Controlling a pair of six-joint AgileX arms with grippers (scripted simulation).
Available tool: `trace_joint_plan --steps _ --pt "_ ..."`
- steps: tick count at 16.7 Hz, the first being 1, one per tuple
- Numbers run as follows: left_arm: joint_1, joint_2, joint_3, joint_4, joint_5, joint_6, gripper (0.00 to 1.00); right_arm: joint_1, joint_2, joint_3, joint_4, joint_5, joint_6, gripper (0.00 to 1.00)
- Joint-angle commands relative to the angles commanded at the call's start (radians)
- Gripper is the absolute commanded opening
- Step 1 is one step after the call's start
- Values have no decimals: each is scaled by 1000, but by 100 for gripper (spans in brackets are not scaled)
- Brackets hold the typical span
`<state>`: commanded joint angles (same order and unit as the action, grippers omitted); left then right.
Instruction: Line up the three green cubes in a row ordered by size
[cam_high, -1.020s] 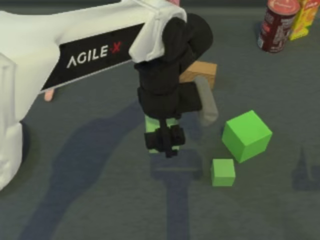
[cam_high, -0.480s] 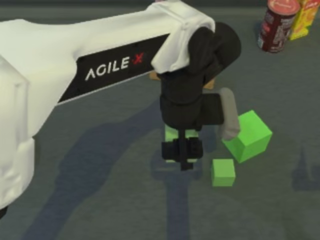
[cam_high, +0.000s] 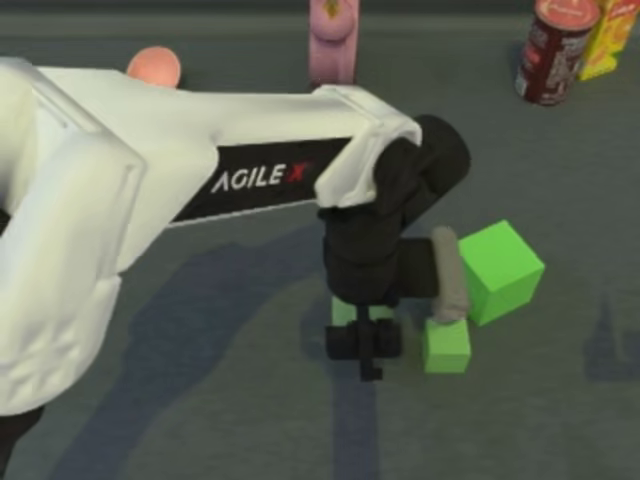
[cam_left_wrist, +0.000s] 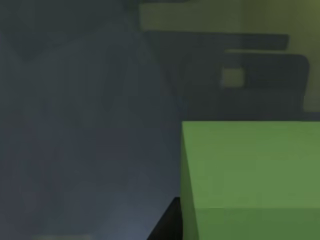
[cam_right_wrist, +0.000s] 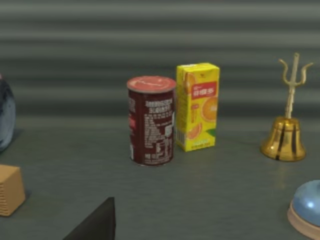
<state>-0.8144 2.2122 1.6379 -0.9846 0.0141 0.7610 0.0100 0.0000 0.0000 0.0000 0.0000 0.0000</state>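
Left arm holds a green cube next to the other two.

The left gripper (cam_high: 368, 343) is in the middle of the table, closed on the medium cube (cam_high: 345, 312), which peeks out under it. The small cube (cam_high: 446, 347) sits just to its right. The big cube (cam_high: 503, 268) is right behind the small one. The right arm is out of sight.
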Motion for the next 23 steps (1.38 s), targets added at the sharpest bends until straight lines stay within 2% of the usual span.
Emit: trace_joint_plan --steps 4,17,23 --pt "0 2 -3 3 0 0 0 0 0 0 0 0 0 100" --pt "0 2 -3 3 0 0 98 0 0 0 0 0 0 100" --pt "0 2 -3 3 0 0 100 0 0 0 0 0 0 100"
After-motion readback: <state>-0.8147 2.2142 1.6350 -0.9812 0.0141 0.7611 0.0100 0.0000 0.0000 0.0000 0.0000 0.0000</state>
